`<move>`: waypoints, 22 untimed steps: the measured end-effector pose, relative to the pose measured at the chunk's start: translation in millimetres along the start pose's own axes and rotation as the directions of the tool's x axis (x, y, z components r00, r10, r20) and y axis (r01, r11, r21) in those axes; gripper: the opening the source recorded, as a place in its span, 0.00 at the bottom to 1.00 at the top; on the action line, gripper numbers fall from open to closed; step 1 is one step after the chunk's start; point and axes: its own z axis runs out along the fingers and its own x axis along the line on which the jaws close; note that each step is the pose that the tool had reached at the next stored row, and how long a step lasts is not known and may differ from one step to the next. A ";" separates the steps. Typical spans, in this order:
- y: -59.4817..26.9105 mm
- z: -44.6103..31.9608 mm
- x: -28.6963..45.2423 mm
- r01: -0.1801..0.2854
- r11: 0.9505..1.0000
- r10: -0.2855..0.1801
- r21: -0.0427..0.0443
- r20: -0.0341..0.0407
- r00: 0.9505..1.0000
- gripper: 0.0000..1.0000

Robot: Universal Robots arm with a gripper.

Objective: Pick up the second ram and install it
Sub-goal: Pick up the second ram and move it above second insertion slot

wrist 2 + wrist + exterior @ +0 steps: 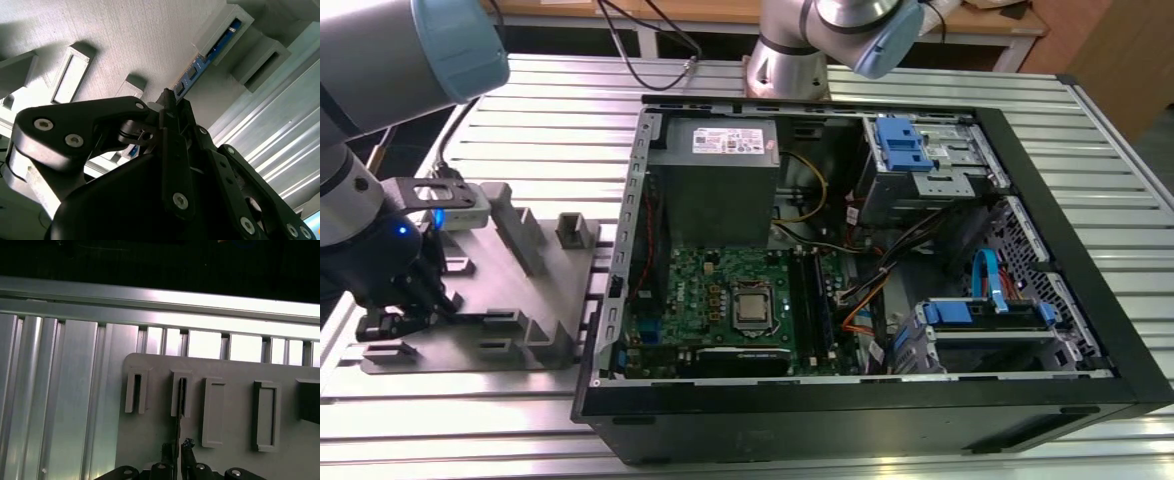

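1. The gripper is hanging low over the grey fixture plate at the exterior view's left, well apart from the open computer case.
2. The second ram is standing on edge in a slotted holder of that plate. This pose is presenting both flat faces for a pinch grasp.
3. In both wrist views the gripper is poised at the stick's near end, with its fingers slightly apart on either side.
4. The stick appears to be sitting in its holder, not yet lifted. The green motherboard is lying inside the case.
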 end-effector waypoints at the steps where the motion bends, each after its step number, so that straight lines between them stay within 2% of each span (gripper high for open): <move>1: 0.0 0.0 0.0 0.000 1.000 0.000 0.000 0.000 1.000 0.18; 8: 0.5 0.0 -0.1 -0.003 1.000 0.003 0.003 0.000 1.000 0.18; 13: 0.5 0.0 -0.1 -0.037 0.999 0.037 0.004 0.001 0.999 0.18; 22: 0.5 0.0 -0.1 -0.037 0.999 0.037 0.004 0.001 0.999 0.16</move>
